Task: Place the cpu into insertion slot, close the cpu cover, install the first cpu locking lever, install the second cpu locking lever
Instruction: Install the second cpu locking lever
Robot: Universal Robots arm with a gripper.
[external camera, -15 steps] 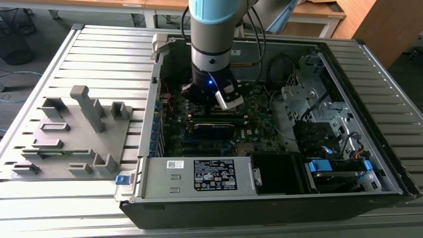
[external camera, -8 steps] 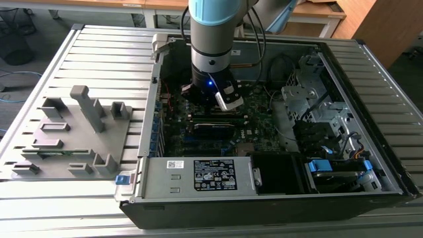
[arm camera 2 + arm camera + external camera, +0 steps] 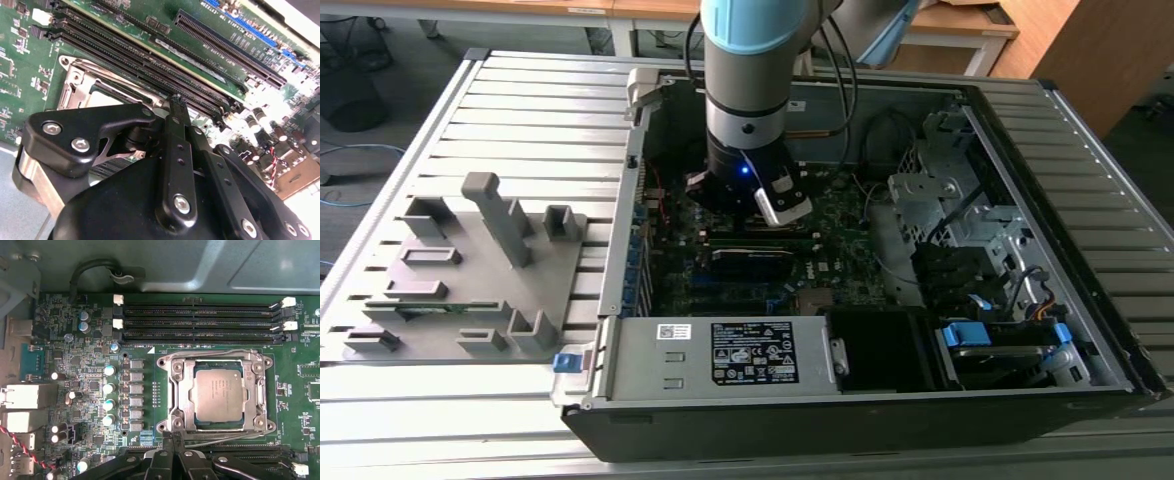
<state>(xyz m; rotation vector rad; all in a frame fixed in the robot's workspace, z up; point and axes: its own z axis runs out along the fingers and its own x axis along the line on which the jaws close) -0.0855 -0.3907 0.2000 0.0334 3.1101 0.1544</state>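
Cpu seated in insertion slot, cpu cover down around it. Four memory slots alongside. Gripper fingers clenched together, empty, at cover's edge.

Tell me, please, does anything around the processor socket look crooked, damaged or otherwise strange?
Nothing stands out. In the first wrist view the cpu lies flat and square in the insertion slot, with the cpu cover lying flat around it. The end effector sits at the socket's edge, and no bent or broken part is visible.
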